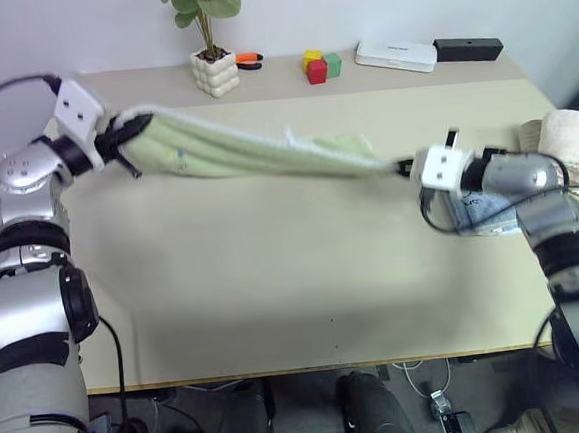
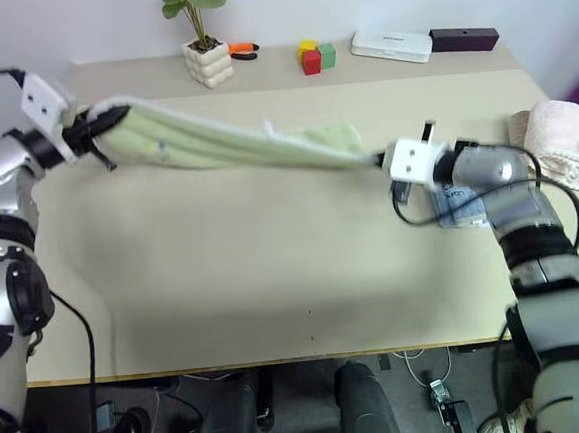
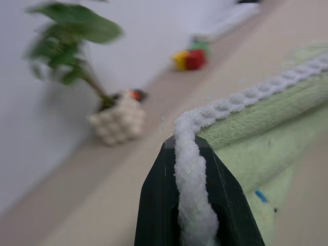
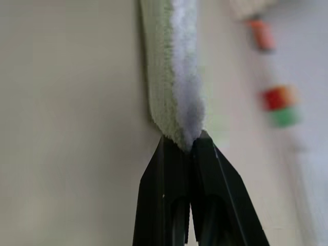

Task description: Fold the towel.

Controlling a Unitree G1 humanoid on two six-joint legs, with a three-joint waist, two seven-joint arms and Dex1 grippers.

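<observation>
Stretching across the far half of the beige table (image 1: 276,298), the towel (image 1: 234,151) hangs taut in the air between both arms, with the near half of the tabletop bare beneath it. The left gripper (image 1: 123,139) is clamped on its white-edged left end, the right gripper (image 1: 403,168) pinched tight on its right end. Along the far edge stand a potted plant (image 1: 211,42), coloured blocks (image 1: 322,66) and a white box (image 1: 395,56). A cream rolled towel (image 1: 577,144) lies at the right edge.

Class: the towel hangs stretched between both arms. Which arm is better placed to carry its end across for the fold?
Probably neither alone: both grippers hold the same long edge of the towel, so they could carry it together towards the near side of the table.
</observation>
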